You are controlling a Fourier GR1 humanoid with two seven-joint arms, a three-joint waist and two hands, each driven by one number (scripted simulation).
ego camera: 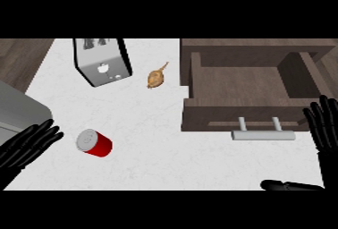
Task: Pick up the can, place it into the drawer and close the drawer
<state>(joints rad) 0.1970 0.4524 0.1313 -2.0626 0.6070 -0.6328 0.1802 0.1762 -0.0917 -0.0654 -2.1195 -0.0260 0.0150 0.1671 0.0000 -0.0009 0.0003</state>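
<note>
Left hand [30,144]: spread flat, empty, far left of open drawer [244,80]. Right hand [325,126]: likewise spread, at drawer's right front. Red can [94,142]: on counter [165,156], well left of drawer.

black left hand [25,147] and black right hand [325,132], both slender, faintly ribbed
</note>
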